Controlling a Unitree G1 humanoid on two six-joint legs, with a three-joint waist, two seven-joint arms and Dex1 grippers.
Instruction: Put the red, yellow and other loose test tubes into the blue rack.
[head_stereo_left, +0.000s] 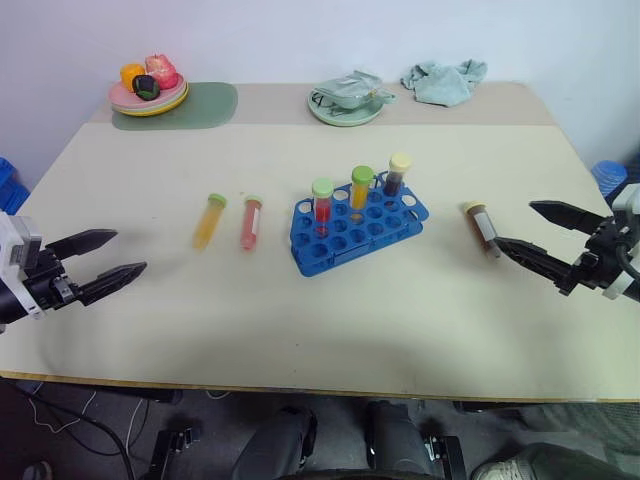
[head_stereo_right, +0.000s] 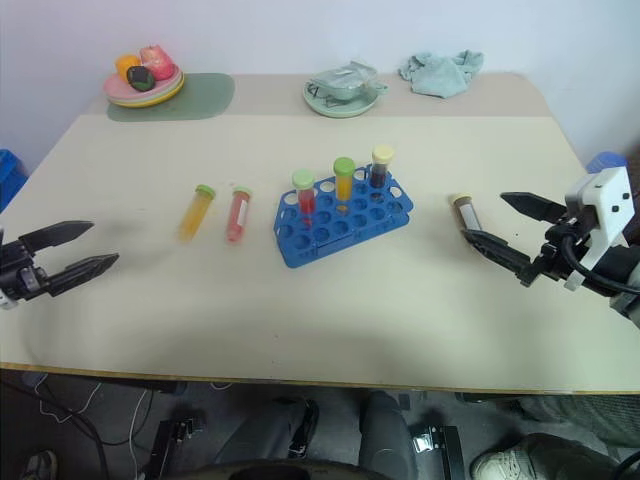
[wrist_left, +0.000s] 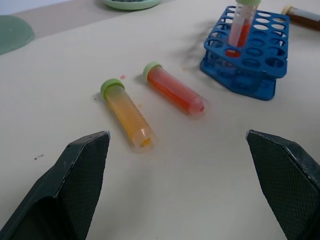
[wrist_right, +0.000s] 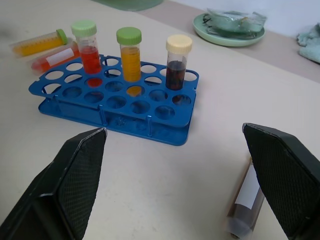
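The blue rack (head_stereo_left: 360, 226) stands mid-table with three capped tubes upright in it: red, yellow and dark. Left of it lie a yellow tube (head_stereo_left: 209, 220) and a red tube (head_stereo_left: 250, 221), both green-capped, side by side. A brown tube (head_stereo_left: 481, 226) with a white label lies to the rack's right. My left gripper (head_stereo_left: 106, 262) hovers open near the table's left edge, well short of the yellow tube. My right gripper (head_stereo_left: 545, 236) is open at the right, its nearer finger close beside the brown tube. Nothing is held.
At the back left, a plate of toy food (head_stereo_left: 148, 92) rests on a green mat (head_stereo_left: 205, 105). A green dish with a plastic packet (head_stereo_left: 346, 103) and a crumpled teal cloth (head_stereo_left: 445, 80) lie at the back right. Blue objects sit beyond both table sides.
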